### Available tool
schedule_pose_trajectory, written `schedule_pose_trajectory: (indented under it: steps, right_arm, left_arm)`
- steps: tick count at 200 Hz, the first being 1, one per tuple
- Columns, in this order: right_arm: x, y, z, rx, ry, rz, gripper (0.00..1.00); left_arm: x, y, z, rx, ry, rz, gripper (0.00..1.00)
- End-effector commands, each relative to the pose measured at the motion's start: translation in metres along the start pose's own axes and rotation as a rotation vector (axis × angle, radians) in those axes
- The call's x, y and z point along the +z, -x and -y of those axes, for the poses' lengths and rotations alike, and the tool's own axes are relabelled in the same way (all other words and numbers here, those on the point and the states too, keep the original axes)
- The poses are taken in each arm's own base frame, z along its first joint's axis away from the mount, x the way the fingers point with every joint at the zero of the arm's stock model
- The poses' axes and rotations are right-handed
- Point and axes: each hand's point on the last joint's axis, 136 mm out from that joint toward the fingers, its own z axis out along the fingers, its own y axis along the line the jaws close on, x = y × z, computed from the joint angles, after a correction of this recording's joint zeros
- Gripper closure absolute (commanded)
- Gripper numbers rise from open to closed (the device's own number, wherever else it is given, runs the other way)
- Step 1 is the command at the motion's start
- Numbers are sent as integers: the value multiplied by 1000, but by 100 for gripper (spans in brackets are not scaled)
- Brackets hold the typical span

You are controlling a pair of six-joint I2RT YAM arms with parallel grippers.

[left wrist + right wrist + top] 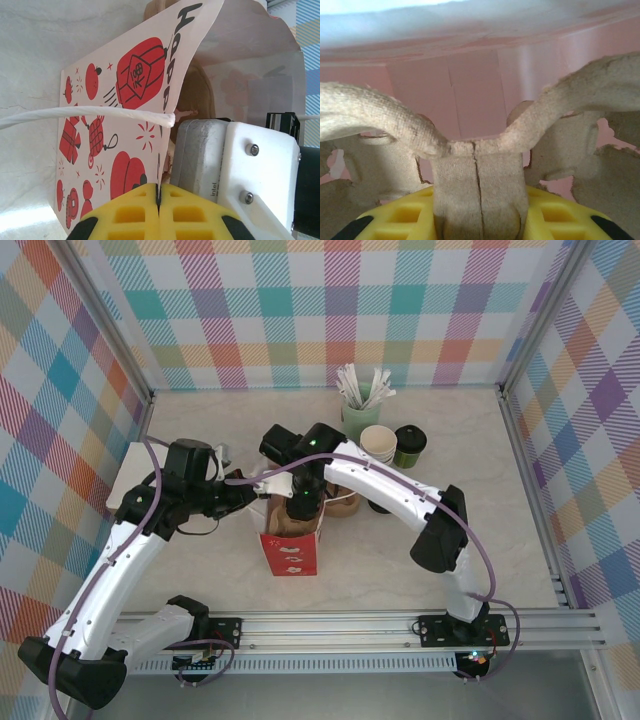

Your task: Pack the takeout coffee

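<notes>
The takeout coffee (409, 445), a dark green cup with a black lid, stands at the back right of the table, apart from both grippers. A white paper bag with red prints (291, 548) stands open mid-table. My left gripper (158, 195) is shut on the bag's rim (161, 165), holding that side wall (115, 100) up. My right gripper (300, 504) reaches down into the bag. It has its fingers on either side of the centre post of a brown pulp cup carrier (480, 185), and the bag's pinkish inner walls (470, 85) surround it.
A stack of lidless cups (378, 443) stands just left of the coffee. The pale green pot of white stirrers (360, 408) is behind them. A white flat sheet (128, 476) lies at the left under my left arm. Checked walls enclose the table.
</notes>
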Motion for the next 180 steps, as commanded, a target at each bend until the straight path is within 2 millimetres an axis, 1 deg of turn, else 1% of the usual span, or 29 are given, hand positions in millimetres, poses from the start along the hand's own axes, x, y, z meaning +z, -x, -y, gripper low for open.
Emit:
schedule_pose_trajectory:
  steps: [1, 41, 60, 98, 148, 180]
  right_arm:
    - [24, -15, -10, -29, 53, -104, 65]
    - [35, -20, -12, -29, 75, -142, 64]
    - [42, -25, -12, -33, 74, -171, 64]
    - [42, -26, -15, -33, 83, -158, 64]
    - [54, -33, -13, -42, 81, -196, 63]
    - [57, -35, -10, -48, 66, -212, 62]
  left_arm:
    - [-8, 3, 18, 28, -80, 27, 100]
    - [-6, 2, 17, 23, -81, 21, 100]
    - [-7, 2, 17, 22, -82, 26, 100]
    - [-9, 3, 18, 23, -81, 29, 100]
    - [-11, 3, 20, 23, -88, 34, 100]
    - [-13, 5, 22, 27, -91, 37, 100]
